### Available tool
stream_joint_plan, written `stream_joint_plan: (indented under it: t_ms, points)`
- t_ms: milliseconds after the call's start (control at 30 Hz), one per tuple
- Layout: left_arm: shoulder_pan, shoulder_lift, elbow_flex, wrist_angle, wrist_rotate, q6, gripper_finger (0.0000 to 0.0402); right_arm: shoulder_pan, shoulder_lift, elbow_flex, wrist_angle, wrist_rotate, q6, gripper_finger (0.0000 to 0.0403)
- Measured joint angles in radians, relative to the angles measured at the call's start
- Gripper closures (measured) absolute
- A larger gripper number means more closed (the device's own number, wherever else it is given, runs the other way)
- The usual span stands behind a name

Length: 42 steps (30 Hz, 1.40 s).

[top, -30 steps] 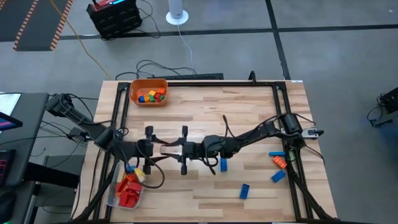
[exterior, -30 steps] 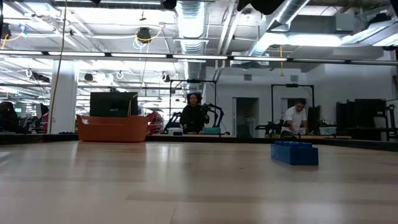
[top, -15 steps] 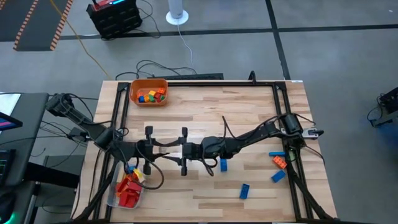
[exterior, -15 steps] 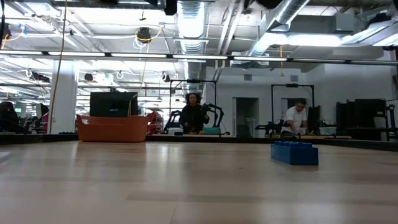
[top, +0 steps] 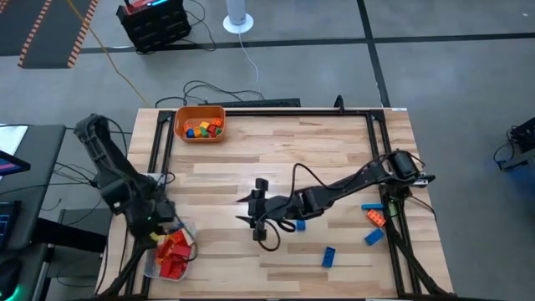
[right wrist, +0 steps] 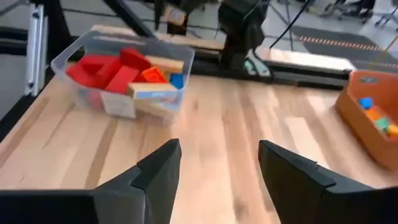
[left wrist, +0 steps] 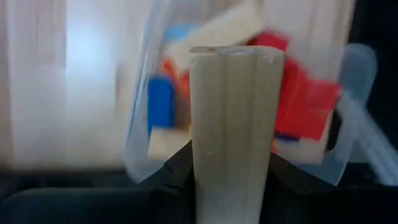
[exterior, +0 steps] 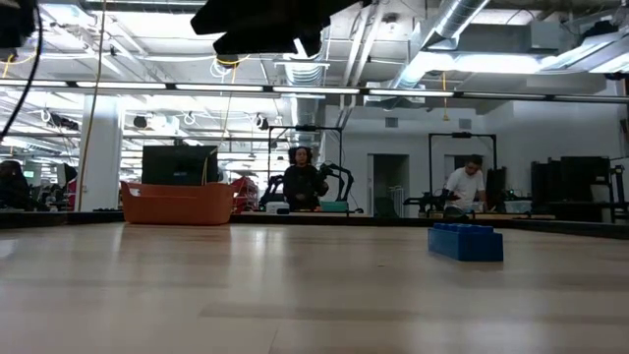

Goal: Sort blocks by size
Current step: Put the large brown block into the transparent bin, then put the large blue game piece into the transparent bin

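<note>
My left gripper is at the table's near left, above the clear tub, and is shut on a long tan block. The tub holds red, blue, orange and tan blocks. My right gripper is open and empty over the table's middle; its wrist view looks toward the tub. Blue blocks and an orange one lie flat on the table at the right. The orange bin at the far left holds several small blocks. My left gripper pinches the tan block's back end between its two fingers. The block sticks out forward along the fingers. It is lifted clear, above the tub's open top.
More blue blocks lie near the right frame rail. The low view shows a blue block, the orange bin and people in the room behind. Bare wood lies between the tub and my right gripper.
My left gripper has drawn away from my right gripper at the table's middle and gone toward the left and near edges to above the clear tub, taking along the tan block that was between the two grippers. My right gripper has shifted slightly right and nearer.
</note>
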<state>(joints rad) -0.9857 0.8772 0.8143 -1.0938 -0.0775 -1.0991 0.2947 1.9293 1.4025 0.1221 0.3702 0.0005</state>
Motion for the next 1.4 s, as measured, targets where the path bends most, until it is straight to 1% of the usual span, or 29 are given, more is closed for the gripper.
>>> stream_joint_plan:
  t_ms: [100, 200, 400, 500, 600, 667, 733, 800, 867, 900, 1033, 1100, 1167, 1200, 1267, 1333, 1400]
  points:
    - [-0.089, 0.014, 0.000, -0.027, -0.022, -0.121, 0.0297, 0.001, 0.000, 0.000, -0.024, -0.001, 0.025, 0.0158]
    - [-0.137, 0.030, 0.000, 0.000, -0.070, -0.157, 0.0291, -0.001, 0.000, 0.000, -0.032, 0.000, 0.026, 0.0158]
    - [-0.146, 0.059, 0.000, 0.015, -0.099, -0.156, 0.0246, 0.000, 0.000, 0.000, -0.037, 0.000, 0.028, 0.0159]
    - [-0.145, 0.061, 0.000, 0.009, -0.082, -0.155, 0.0221, 0.001, 0.000, 0.000, -0.057, -0.001, 0.053, 0.0159]
    - [-0.140, 0.058, 0.000, 0.008, -0.026, -0.154, 0.0208, 0.011, -0.001, 0.000, -0.160, 0.000, 0.137, 0.0159]
    - [-0.138, 0.058, 0.000, 0.007, -0.017, -0.154, 0.0207, 0.025, -0.001, 0.000, -0.265, -0.001, 0.208, 0.0159]
    - [-0.138, 0.058, 0.000, 0.004, -0.063, -0.130, 0.0208, 0.038, 0.004, 0.000, -0.347, -0.001, 0.284, 0.0159]
    - [-0.130, 0.058, 0.000, -0.020, -0.149, -0.085, 0.0209, 0.051, 0.005, 0.000, -0.400, 0.003, 0.344, 0.0159]
    - [-0.106, 0.058, 0.000, -0.076, -0.234, -0.046, 0.0210, 0.066, 0.005, 0.000, -0.408, 0.027, 0.375, 0.0159]
    - [-0.089, 0.058, 0.000, -0.112, -0.259, -0.035, 0.0210, 0.072, 0.005, 0.000, -0.400, 0.035, 0.381, 0.0159]
    - [-0.013, 0.058, 0.000, -0.237, -0.277, -0.004, 0.0210, 0.094, 0.005, 0.000, -0.378, 0.064, 0.387, 0.0159]
    - [0.022, 0.058, 0.000, -0.251, -0.295, 0.037, 0.0210, 0.105, 0.005, 0.000, -0.391, 0.078, 0.398, 0.0159]
    - [0.052, 0.058, 0.000, -0.242, -0.337, 0.085, 0.0210, 0.114, 0.005, 0.000, -0.435, 0.089, 0.434, 0.0159]
    - [0.067, 0.058, 0.000, -0.233, -0.364, 0.109, 0.0210, 0.114, 0.005, 0.000, -0.464, 0.105, 0.468, 0.0159]
    - [0.098, 0.058, 0.000, -0.212, -0.423, 0.158, 0.0210, 0.102, 0.005, 0.000, -0.549, 0.143, 0.590, 0.0159]
    - [0.127, 0.058, 0.000, -0.192, -0.463, 0.196, 0.0210, 0.080, 0.005, 0.000, -0.661, 0.149, 0.747, 0.0159]
    - [0.152, 0.058, 0.000, -0.179, -0.476, 0.214, 0.0210, 0.064, 0.005, 0.000, -0.795, 0.135, 0.898, 0.0159]
